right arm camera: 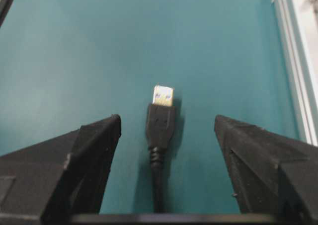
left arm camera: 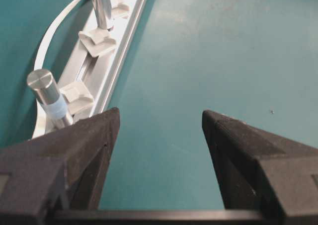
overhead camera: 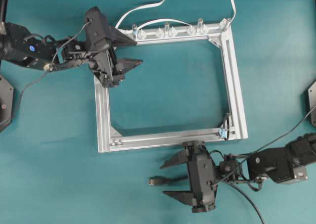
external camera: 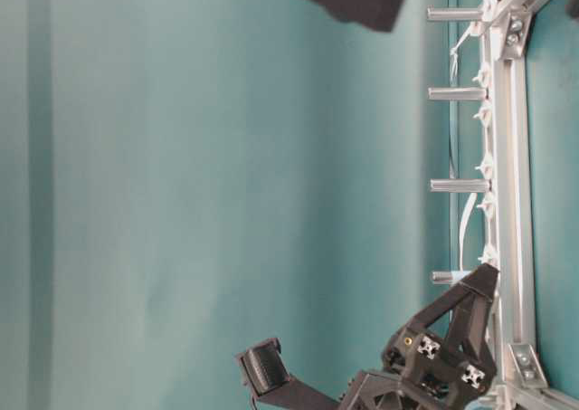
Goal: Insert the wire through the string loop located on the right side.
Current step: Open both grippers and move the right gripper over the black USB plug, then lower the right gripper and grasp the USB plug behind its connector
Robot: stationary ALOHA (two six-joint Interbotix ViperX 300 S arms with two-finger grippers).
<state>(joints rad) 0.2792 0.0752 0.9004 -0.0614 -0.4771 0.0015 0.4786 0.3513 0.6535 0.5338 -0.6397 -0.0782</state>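
The wire is found lying flat on the teal table, just outside the near rail of the aluminium frame. The right gripper is positioned over it with fingers spread wide, the plug centred between them and nothing held. The left gripper is likewise wide apart and empty at the frame's far left corner. For a sound pickup, the plug body should be clamped squarely behind its metal tip, leaving the tip free for threading. The plug's long axis runs along the near rail, tip pointing away from the string loop at the frame's near right corner; reorientation is judged necessary.
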